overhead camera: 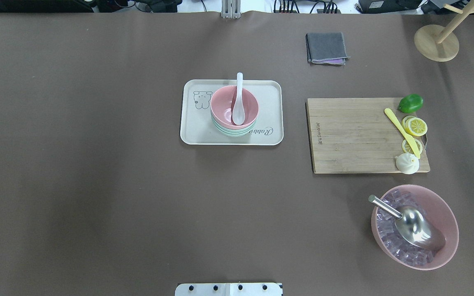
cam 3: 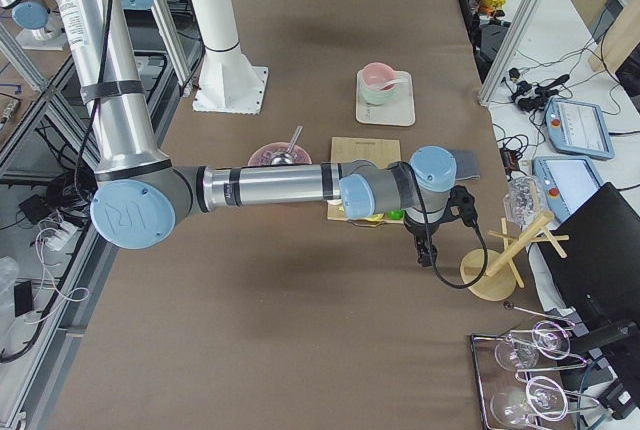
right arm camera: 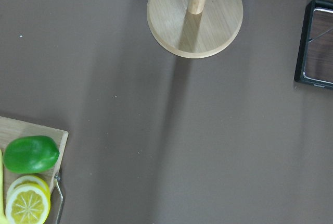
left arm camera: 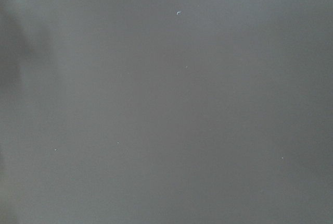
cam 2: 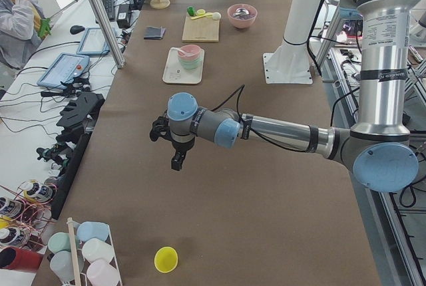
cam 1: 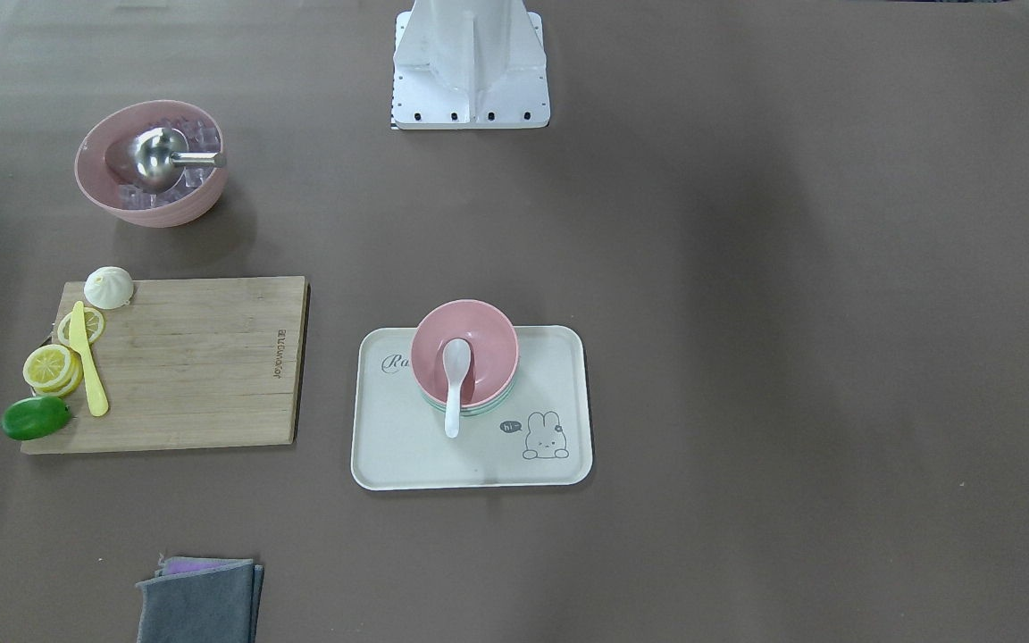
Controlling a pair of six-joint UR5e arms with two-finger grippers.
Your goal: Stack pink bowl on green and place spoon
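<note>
Pink bowl (cam 1: 465, 344) is nested on the green bowl (cam 1: 489, 408) on the tray (cam 1: 559, 375). The spoon (cam 1: 454, 384) lies inside, handle over the rim. Tray print reads "hi".

Overhead: tray lettering reads "Rabbit". A broad stretch of counter (overhead camera: 97, 185) lies to my left.

Left side view: my left end effector (cam 2: 177, 161) hangs over the counter, well apart from the tray; opening not determinable.

Right side view: my right end effector (cam 3: 427, 253) is near the wooden stand (cam 3: 487, 280); opening not determinable.

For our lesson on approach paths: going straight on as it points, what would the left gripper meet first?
Most likely the bare table: the left gripper points down, and its wrist view shows nothing else.
</note>
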